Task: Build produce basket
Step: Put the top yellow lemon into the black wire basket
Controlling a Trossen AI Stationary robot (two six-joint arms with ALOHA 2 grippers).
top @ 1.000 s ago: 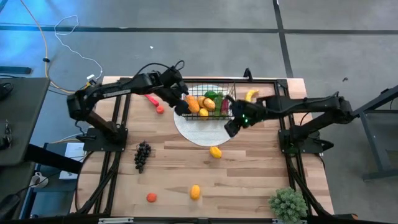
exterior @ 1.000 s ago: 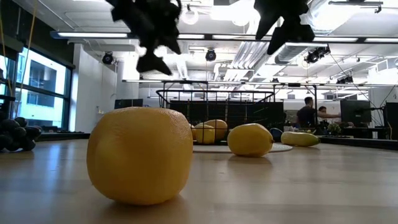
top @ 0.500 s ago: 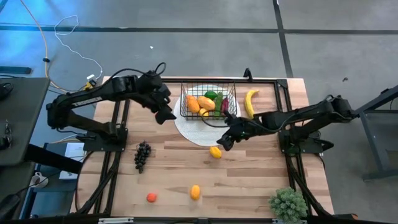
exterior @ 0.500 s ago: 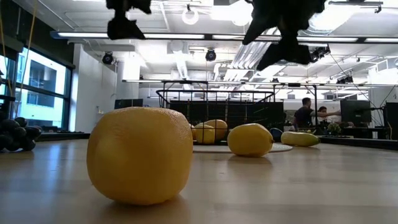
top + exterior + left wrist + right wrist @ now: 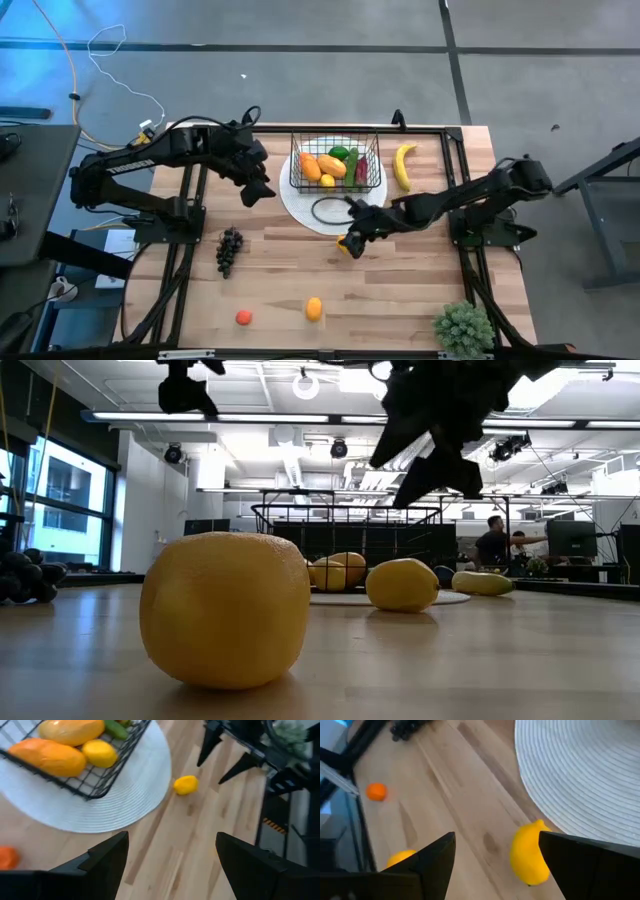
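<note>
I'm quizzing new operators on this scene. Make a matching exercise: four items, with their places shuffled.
Items:
1. banana
2. grapes
3. basket
4. plant

Places:
A. on the white plate
B. table's near right corner
C. bare wood, right of the basket
D. bare wood, left side of the table

Pairs: 1-C, 2-D, 3-A, 4-B

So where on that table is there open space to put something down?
Bare wood lies between the grapes and the lemon, and along the near edge between the yellow fruit and the potted plant. It is crowded around the basket on the plate, where the right gripper hovers over the lemon.
</note>
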